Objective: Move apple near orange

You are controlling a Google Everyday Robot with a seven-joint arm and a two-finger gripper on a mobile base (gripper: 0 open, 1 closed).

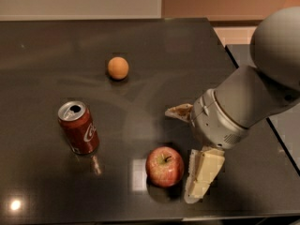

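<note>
A round red apple (164, 166) with a short stem sits on the dark table (42, 50) near the front edge. A small plain orange (118, 67) lies farther back, left of centre. My gripper (185, 153) hangs just right of the apple. It is open: one cream finger (202, 175) hangs a little above the table beside the apple's right side and the other finger (178, 112) points left, behind the apple. The apple lies partly in the gap between them and is not held.
An opened red soda can (78, 127) stands at the left, between apple and orange in depth. The table's right edge (243, 71) runs behind my arm, with a second dark surface (287, 125) beyond it. The front edge is just below the apple.
</note>
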